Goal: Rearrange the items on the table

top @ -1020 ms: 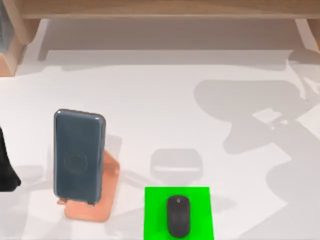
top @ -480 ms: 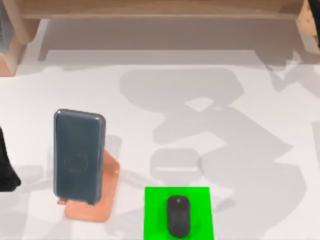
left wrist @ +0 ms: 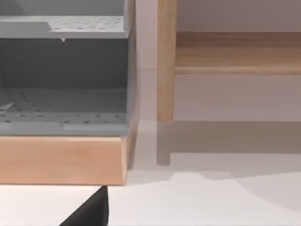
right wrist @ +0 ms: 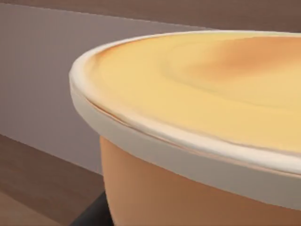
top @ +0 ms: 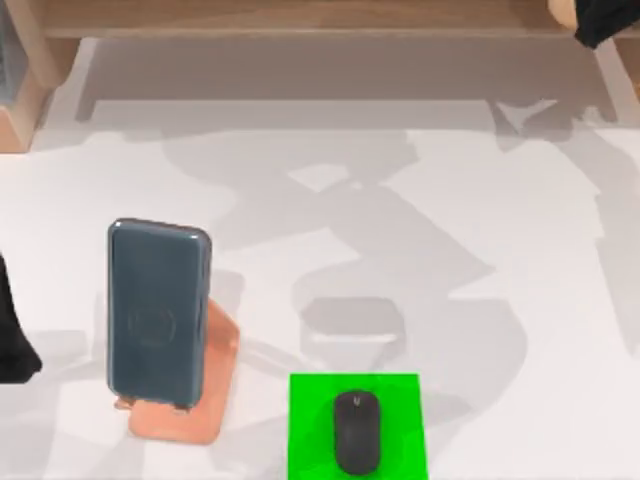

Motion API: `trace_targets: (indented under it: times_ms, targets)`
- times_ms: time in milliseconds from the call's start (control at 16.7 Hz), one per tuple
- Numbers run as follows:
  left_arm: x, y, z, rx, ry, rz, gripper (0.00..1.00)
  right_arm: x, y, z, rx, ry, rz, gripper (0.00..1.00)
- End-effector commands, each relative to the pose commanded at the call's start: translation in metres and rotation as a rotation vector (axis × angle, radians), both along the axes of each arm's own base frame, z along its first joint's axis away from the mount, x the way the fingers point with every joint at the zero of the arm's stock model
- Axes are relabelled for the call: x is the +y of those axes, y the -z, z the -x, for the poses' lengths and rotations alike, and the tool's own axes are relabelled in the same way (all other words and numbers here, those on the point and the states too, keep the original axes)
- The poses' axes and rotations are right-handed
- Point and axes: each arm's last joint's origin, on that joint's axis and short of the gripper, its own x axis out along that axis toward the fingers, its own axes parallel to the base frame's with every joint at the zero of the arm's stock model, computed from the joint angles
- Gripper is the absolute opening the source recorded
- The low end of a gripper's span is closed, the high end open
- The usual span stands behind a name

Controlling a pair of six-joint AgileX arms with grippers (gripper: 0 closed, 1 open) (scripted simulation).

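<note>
A dark grey-blue smartphone [top: 158, 308] leans upright on an orange stand [top: 190, 405] at the table's [top: 470, 190] front left. To its right, a black oval mouse [top: 357, 432] lies on a bright green mat [top: 310, 425] at the front edge. My right gripper [top: 590, 22] hangs at the back right corner by the shelf, shut on an orange tub [top: 562, 10] with a cream rim. That tub [right wrist: 202, 117] looms close in the right wrist view. My left gripper [top: 14, 338] sits parked at the left edge, beside the phone.
A light wooden shelf frame [top: 300, 15] runs along the back edge. In the left wrist view, a grey perforated bin [left wrist: 61, 84] sits on a wooden base beside a shelf post [left wrist: 165, 70]. Broad arm shadows cross the table's middle.
My right gripper has come into view at the back right and carried the orange tub leftward along the shelf. Its shadow swept left across the table. Phone, mouse and left arm stayed put.
</note>
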Motion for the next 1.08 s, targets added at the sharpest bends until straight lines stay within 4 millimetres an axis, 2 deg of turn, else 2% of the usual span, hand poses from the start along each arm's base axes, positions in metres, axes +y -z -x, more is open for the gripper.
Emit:
trace_targets:
  times_ms: [240, 480, 780, 960, 1080]
  targets:
    - [0.000, 0.000, 0.000, 0.000, 0.000, 0.000, 1.00, 0.038, -0.007, -0.020, 0.057, 0.110, -0.057, 0.00]
    - [0.000, 0.000, 0.000, 0.000, 0.000, 0.000, 1.00, 0.087, -0.015, -0.036, 0.141, 0.278, -0.107, 0.00]
    - [0.000, 0.000, 0.000, 0.000, 0.000, 0.000, 1.00, 0.153, -0.025, -0.041, 0.231, 0.463, -0.123, 0.00]
    - [0.000, 0.000, 0.000, 0.000, 0.000, 0.000, 1.00, 0.175, -0.024, -0.040, 0.262, 0.533, -0.115, 0.00]
    - [0.000, 0.000, 0.000, 0.000, 0.000, 0.000, 1.00, 0.181, -0.022, -0.040, 0.272, 0.552, -0.110, 0.00]
